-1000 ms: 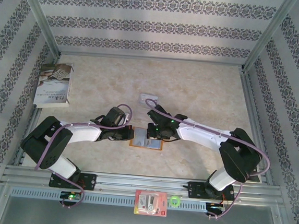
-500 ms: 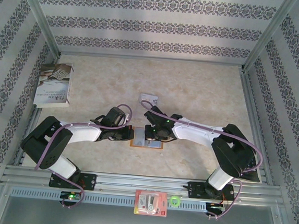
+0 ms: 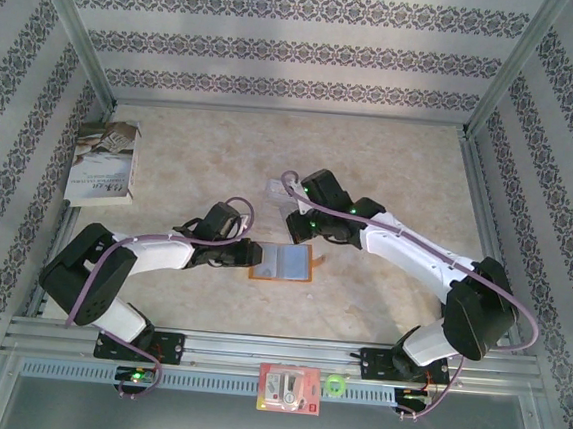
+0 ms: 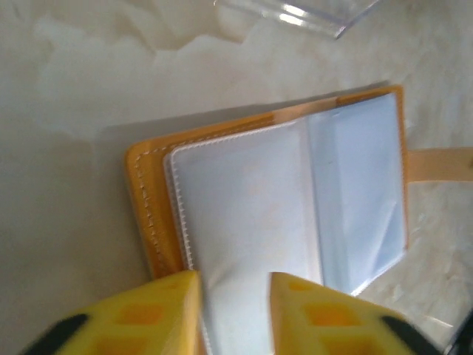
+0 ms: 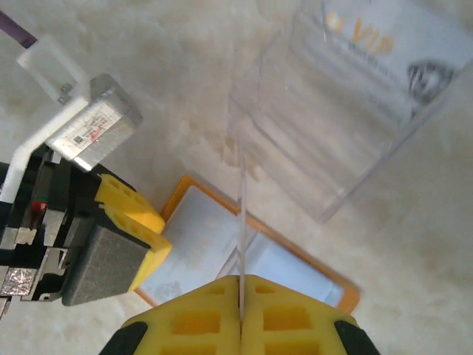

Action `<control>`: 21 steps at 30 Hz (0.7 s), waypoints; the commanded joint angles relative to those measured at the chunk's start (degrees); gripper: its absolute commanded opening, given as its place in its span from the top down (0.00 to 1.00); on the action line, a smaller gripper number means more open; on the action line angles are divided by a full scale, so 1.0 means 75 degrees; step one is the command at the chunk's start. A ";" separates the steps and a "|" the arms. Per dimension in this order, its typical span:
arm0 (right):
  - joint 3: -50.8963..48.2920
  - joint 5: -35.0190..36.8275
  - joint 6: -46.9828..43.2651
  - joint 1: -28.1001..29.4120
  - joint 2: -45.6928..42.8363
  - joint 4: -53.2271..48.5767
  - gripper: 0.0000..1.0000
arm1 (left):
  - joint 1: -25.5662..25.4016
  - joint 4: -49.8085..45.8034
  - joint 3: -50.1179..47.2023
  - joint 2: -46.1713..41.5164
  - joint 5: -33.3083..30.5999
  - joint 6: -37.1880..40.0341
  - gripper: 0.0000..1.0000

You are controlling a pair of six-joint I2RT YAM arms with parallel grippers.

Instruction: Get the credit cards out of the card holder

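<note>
right fingers (image 5: 229, 314) rose pinching credit card (image 5: 241, 214) | left fingers (image 3: 246, 258) parted | tray (image 5: 295, 148): one VIP card (image 5: 392, 52)

A small flat orange-tan leather-like card holder (image 4: 273, 200) is lying open on a pale marbled table (image 4: 66, 111), its pale blue-grey plastic pockets (image 4: 355, 192) facing up. A narrow tan strap (image 4: 440, 164) is sticking out from its right edge. Just below it, the left gripper (image 4: 235, 310) is hovering with its yellow fingertips (image 4: 148, 318) standing apart, the nearest pocket sheet running into the gap between them. Above the holder, the corner of a clear plastic tray (image 4: 303, 13) is showing.
</note>
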 commanded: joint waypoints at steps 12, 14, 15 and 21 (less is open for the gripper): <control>0.3783 0.0859 -0.5366 -0.0453 0.2660 -0.1972 1.00 | 0.0713 -0.2270 0.0464 -0.2490 -0.0677 0.0324 0.00; 0.4369 0.0876 -0.5650 -0.0603 0.3125 -0.2245 1.00 | 0.0839 -0.2562 0.0360 -0.2783 -0.0818 0.0343 0.00; 0.4669 0.0837 -0.5769 -0.0685 0.3359 -0.2393 1.00 | 0.0900 -0.2665 0.0296 -0.2951 -0.0885 0.0333 0.00; 0.5692 0.0438 -0.6368 -0.1051 0.4296 -0.2867 1.00 | 0.1254 -0.3204 -0.0061 -0.3752 -0.1336 0.0299 0.00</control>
